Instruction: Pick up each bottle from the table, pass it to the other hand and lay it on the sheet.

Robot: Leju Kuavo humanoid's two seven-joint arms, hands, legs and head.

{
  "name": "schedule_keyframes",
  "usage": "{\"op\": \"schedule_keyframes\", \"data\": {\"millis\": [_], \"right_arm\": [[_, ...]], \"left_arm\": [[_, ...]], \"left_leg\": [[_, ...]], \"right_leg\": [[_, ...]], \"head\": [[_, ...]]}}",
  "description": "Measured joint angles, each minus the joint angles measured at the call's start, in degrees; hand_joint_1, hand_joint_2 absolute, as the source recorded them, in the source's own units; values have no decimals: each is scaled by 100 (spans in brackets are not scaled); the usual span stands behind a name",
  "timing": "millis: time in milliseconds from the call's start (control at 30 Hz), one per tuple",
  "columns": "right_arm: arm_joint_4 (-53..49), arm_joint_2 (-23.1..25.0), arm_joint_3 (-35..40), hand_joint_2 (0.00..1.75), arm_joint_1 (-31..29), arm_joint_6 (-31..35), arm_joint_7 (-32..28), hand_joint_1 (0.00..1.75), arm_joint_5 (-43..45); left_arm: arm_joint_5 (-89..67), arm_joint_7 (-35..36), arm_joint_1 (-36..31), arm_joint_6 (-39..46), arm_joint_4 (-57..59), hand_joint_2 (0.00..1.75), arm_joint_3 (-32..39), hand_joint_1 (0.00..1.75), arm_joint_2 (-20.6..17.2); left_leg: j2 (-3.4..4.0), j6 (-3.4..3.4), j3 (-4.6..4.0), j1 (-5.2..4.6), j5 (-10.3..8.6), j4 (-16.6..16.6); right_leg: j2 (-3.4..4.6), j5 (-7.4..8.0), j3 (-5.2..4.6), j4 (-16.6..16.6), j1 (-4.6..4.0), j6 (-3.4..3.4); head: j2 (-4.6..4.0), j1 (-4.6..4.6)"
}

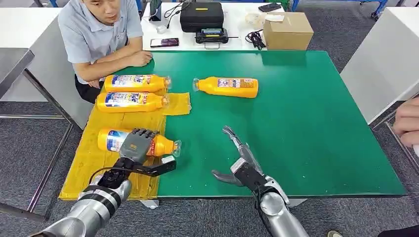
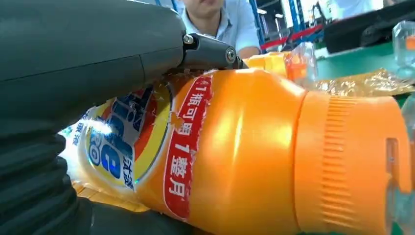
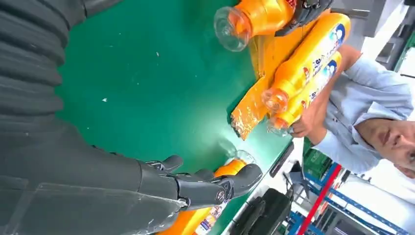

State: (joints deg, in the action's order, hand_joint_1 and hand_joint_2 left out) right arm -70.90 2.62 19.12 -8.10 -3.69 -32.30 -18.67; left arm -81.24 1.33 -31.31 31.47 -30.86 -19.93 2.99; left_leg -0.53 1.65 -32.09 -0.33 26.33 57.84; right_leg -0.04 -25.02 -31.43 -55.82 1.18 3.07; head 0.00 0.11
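Four orange bottles with blue labels lie on their sides. Two bottles (image 1: 133,83) (image 1: 129,101) rest side by side on the yellow sheet (image 1: 94,163) at the table's left. A third bottle (image 1: 163,145) (image 2: 244,156) lies on the sheet nearer me, and my left hand (image 1: 134,145) (image 2: 98,54) grips it from above, fingers curled over its far side. The fourth bottle (image 1: 228,87) lies on the green table (image 1: 306,138), well beyond my right hand (image 1: 239,160) (image 3: 195,186), which hovers open with nothing in it near the front edge.
A person (image 1: 101,34) sits at the far left corner with arms resting on the table near the sheet. Another person's hand (image 1: 408,121) shows at the right edge. Behind the table stand a cardboard box (image 1: 288,30) and a black case (image 1: 201,16).
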Motion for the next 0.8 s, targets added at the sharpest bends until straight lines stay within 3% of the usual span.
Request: {"op": "schedule_keyframes", "data": {"millis": [800], "right_arm": [[44, 35, -146, 175, -9, -9, 35, 0, -4]], "left_arm": [[1001, -575, -455, -1716, 417, 175, 442, 0, 63]], "left_leg": [[-1, -3, 51, -1, -1, -2]], "right_leg": [[0, 0, 54, -1, 1, 0]], "head": [[0, 0]]}}
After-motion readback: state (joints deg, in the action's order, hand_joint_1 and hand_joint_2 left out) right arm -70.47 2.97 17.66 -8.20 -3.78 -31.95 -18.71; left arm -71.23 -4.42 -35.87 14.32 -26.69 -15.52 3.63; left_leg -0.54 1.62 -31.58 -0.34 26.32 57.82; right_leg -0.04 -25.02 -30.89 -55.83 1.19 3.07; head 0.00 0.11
